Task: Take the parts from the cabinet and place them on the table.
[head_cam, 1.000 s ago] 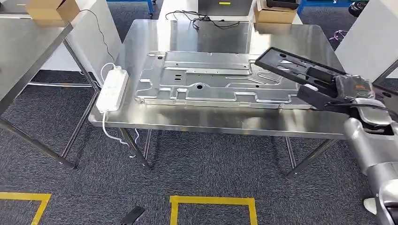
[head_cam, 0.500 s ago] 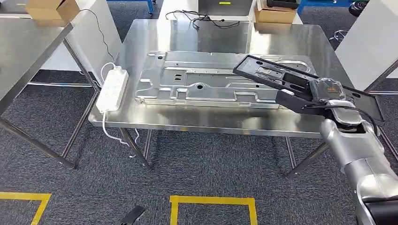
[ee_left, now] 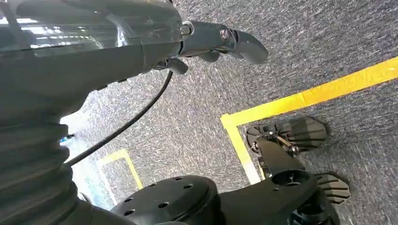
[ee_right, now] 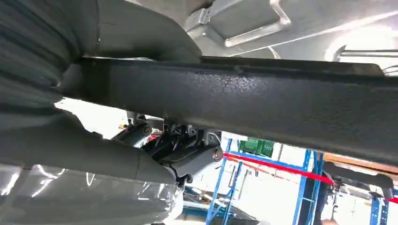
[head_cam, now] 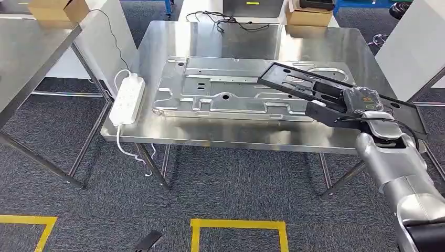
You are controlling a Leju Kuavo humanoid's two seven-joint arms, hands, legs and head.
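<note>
over the metal panel (head_cam: pixel 246 89) on the table (head_cam: pixel 236 42), the right hand (head_cam: pixel 346 105) grips a black frame (head_cam: pixel 294 81); tilted, it could scrape or snag that panel when lowered.

text: none legible | labels: none legible | numbers: none | signs: none

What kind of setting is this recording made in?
Most likely a workshop or factory test area. Stainless steel work tables stand on grey carpet marked with yellow floor tape, a stamped sheet-metal panel lies on the table, and the right hand holds a black frame part above it.
</note>
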